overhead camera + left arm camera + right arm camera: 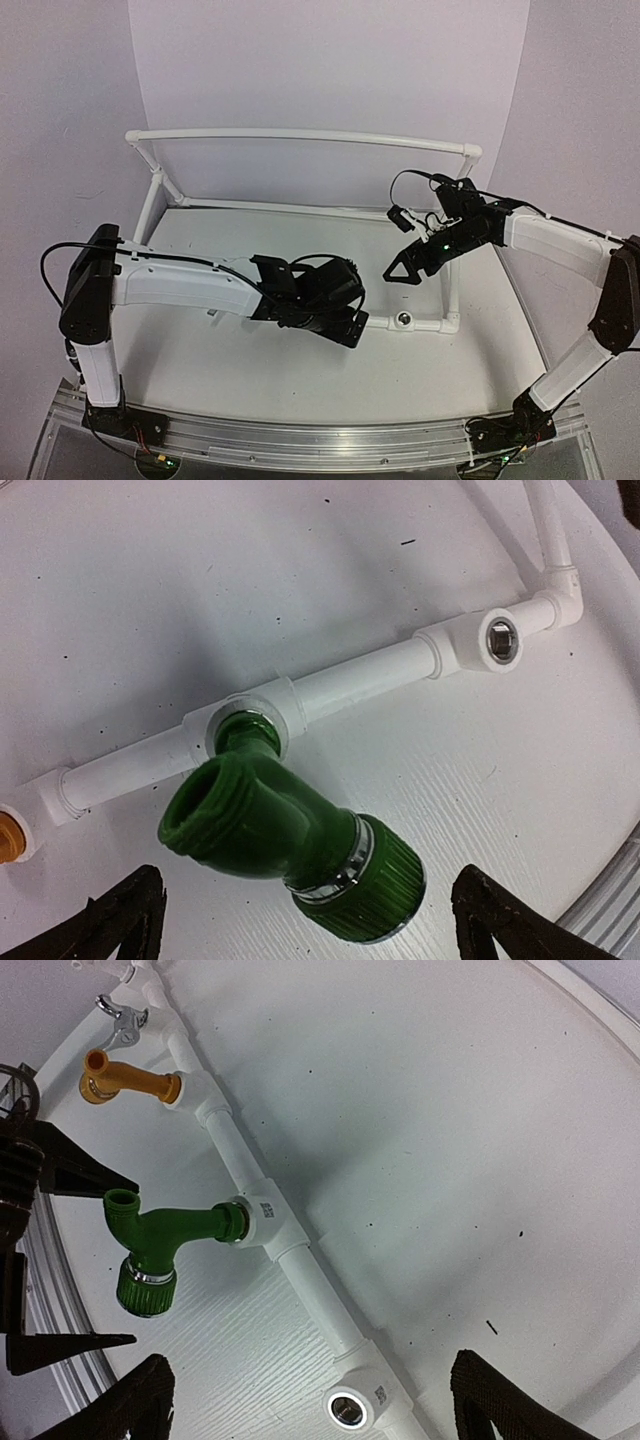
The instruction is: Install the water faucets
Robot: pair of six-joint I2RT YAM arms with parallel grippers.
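The green faucet (290, 830) stands with its threaded end in a middle socket (245, 730) of the white pipe frame (370, 675). My left gripper (310, 900) is open, with its fingers (125, 920) wide on either side of the green knob and not touching it. In the right wrist view the green faucet (150, 1240), the brass-yellow faucet (125, 1085) in the socket beside it, and the silver faucet (120, 1020) further along all show. My right gripper (312, 1370) is open and empty above an empty metal-lined socket (348, 1408). From above, the left gripper (345, 320) hides the faucets.
The pipe frame (300, 135) has a raised back rail and side legs around the white table. The empty socket (404, 320) sits at the front rail's right end. My right gripper (397, 274) hovers above and behind it. A metal rail (300, 445) runs along the near edge.
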